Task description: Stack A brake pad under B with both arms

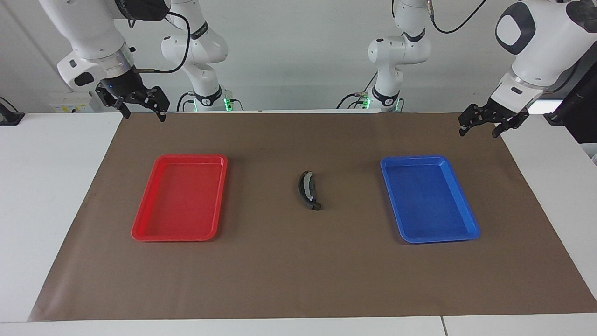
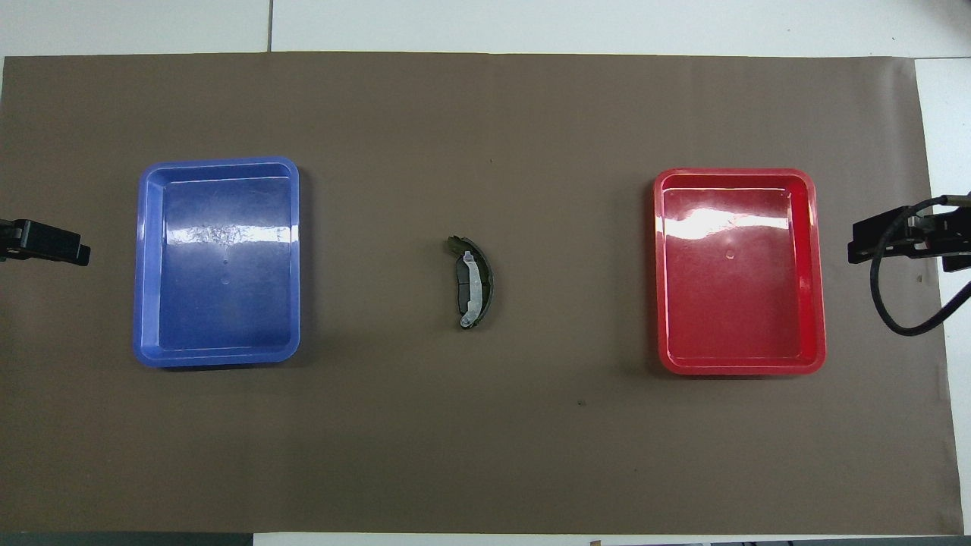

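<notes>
A robotics lab: two bench-mounted arms (image 1: 392,56) against bare white walls.

Brown mat (image 1: 280,280), trays, stacked pads

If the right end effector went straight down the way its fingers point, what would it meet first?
Probably the red tray: the right end effector hangs open high above it. Depth is uncertain.

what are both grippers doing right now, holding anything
left gripper: open, holding nothing, up over the mat's edge near the blue tray.
right gripper: open, holding nothing, up over the red tray.
</notes>
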Controlling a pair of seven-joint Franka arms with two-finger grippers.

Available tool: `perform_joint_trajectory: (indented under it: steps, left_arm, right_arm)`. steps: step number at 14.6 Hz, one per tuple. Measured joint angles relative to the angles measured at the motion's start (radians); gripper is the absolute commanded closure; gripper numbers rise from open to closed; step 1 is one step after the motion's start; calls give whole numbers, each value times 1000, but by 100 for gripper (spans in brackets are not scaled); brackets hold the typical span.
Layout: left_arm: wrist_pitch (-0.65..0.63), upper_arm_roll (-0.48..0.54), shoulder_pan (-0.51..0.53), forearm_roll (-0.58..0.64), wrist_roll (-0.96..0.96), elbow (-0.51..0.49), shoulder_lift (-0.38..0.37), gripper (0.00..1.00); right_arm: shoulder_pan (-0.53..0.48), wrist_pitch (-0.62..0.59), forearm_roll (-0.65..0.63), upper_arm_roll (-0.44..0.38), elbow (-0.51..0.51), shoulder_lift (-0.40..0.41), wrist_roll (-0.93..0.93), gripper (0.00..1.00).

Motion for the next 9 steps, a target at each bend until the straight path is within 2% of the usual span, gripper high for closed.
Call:
perform_joint_trajectory:
  steps: [9]
  left_arm:
    - [0, 0, 0, 0, 0, 0, 0, 0]
  right_arm:
    - [-6, -9, 0, 0, 31, 13, -35, 1]
